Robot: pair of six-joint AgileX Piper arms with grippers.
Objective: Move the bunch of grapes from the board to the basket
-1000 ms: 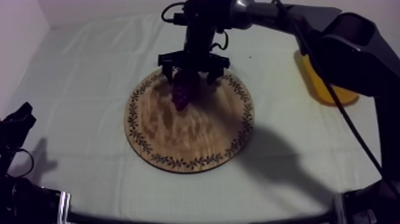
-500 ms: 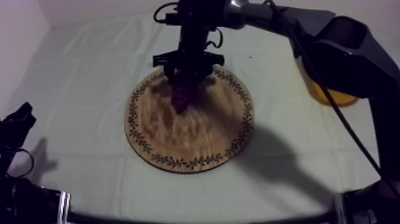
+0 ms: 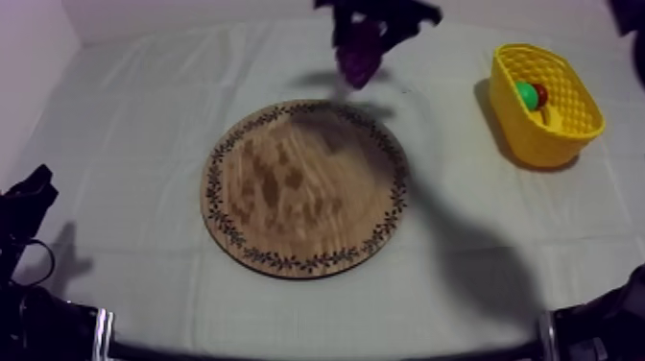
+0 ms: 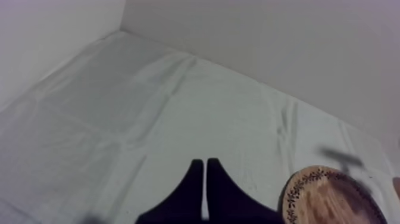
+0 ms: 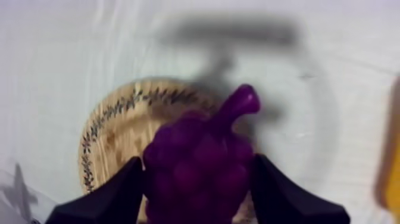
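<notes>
- Purple bunch of grapes (image 5: 196, 174) is clamped in my right gripper (image 5: 197, 162), one black finger pressed on each side.
- It hangs in the air just past the far rim of the wooden board (image 3: 305, 187), clear of the wood.
- The yellow basket (image 3: 561, 134) stands well off to the board's right, holding a small red fruit (image 3: 540, 93) and something green (image 3: 525, 94), maybe the pear.
- My left gripper (image 4: 205, 164), fingers pressed together on nothing, sits off the board's near left.
</notes>
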